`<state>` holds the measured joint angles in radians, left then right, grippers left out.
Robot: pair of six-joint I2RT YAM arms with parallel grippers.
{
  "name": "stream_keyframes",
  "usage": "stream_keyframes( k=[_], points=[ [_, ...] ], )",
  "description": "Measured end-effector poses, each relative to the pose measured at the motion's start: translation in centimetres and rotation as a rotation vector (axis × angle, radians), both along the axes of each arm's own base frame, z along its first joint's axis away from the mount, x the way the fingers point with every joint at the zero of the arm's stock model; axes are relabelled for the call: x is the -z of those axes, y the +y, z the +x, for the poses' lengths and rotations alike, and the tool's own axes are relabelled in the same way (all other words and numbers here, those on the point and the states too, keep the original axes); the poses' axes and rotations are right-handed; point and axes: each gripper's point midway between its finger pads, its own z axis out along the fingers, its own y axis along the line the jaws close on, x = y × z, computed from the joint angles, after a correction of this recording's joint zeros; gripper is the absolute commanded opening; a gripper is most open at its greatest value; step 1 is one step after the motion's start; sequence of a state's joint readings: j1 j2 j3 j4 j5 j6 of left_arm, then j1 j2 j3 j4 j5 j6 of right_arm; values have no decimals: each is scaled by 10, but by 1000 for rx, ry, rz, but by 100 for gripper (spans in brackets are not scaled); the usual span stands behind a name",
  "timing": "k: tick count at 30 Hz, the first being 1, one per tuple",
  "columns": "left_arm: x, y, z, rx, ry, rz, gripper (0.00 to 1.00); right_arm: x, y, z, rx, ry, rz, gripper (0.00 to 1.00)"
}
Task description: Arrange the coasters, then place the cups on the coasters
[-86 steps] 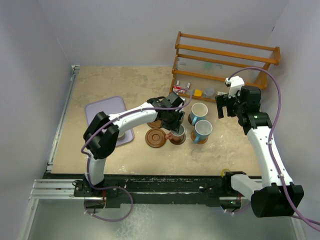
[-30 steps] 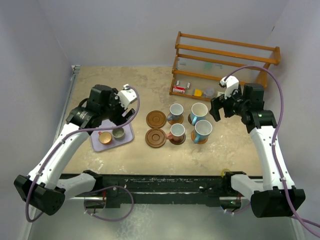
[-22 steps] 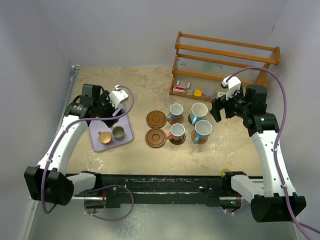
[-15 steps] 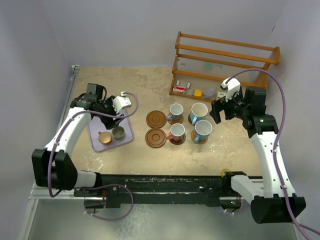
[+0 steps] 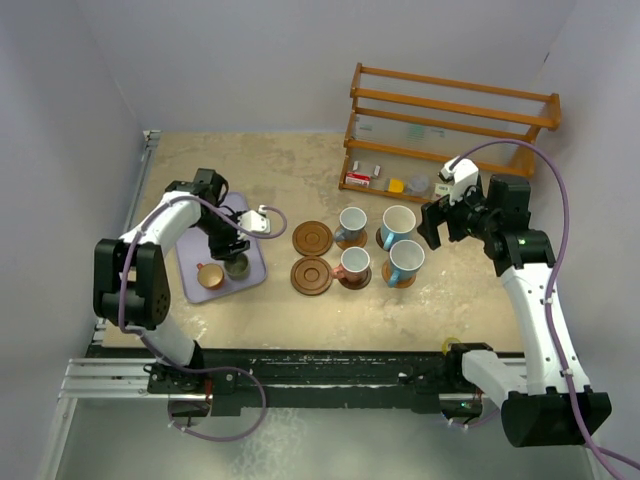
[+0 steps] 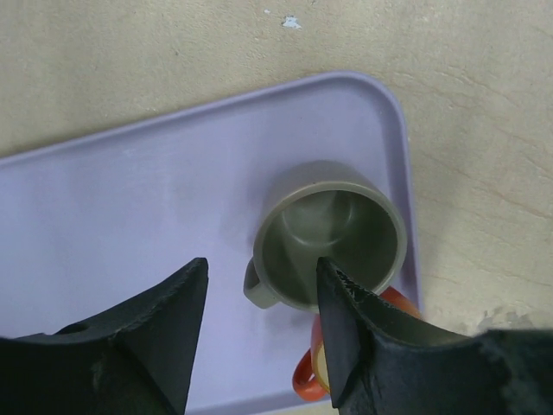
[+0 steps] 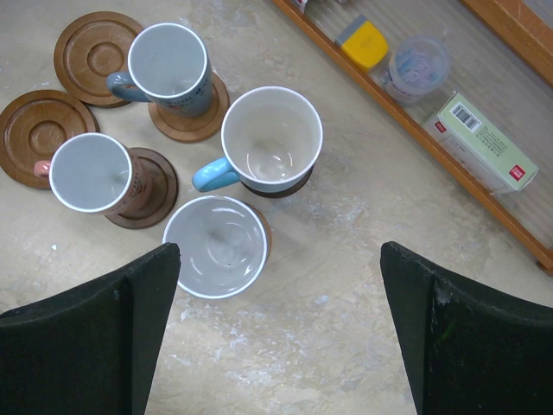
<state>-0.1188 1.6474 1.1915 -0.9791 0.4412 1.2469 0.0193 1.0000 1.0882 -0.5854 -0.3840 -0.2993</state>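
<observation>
On the lavender tray point(image 5: 193, 252) stand a grey-green cup point(image 5: 238, 267) and a copper-orange cup point(image 5: 208, 276). My left gripper point(image 5: 233, 245) hangs low over them. In the left wrist view the left gripper point(image 6: 261, 266) is part open, straddling the handle-side wall of the grey-green cup point(image 6: 333, 233) without visible contact. One finger half hides the copper-orange cup point(image 6: 304, 380). Two bare coasters point(image 5: 312, 238) point(image 5: 311, 275) lie mid-table. Beside them several cups point(image 7: 168, 65) point(image 7: 272, 138) point(image 7: 86, 173) point(image 7: 216, 246) stand on coasters. My right gripper point(image 7: 278, 251) hovers wide open and empty.
A wooden rack point(image 5: 450, 125) stands at the back right, with a yellow item point(image 7: 363, 43), a clear pot point(image 7: 415, 65) and a green box point(image 7: 484, 143) on its lowest shelf. Grey walls close in on both sides.
My left arm has swung over the tray and come down at the grey-green cup, its jaws narrowing. The right arm has barely moved.
</observation>
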Motion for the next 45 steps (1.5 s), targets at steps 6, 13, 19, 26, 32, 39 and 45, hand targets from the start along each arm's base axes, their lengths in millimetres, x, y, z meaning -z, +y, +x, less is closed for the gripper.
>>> stream_keyframes(
  k=[6,13,19,26,32,39,45],
  points=[
    [11,0,3,72,20,9,45,0,0,0,-1,0,0,100],
    [22,-4,-1,139,45,15,36,0,0,0,-1,1,0,100],
    [25,-15,-3,200,47,17,29,3,0,1,-1,9,0,100],
    [30,-21,-7,241,60,25,11,6,0,3,0,22,-1,100],
    [27,-24,-9,262,68,35,3,6,0,3,0,22,-1,100],
    [11,-29,5,267,26,30,3,7,0,3,0,24,-1,100],
    [-13,-40,22,223,-34,9,3,8,0,3,1,27,-2,100]
  ],
)
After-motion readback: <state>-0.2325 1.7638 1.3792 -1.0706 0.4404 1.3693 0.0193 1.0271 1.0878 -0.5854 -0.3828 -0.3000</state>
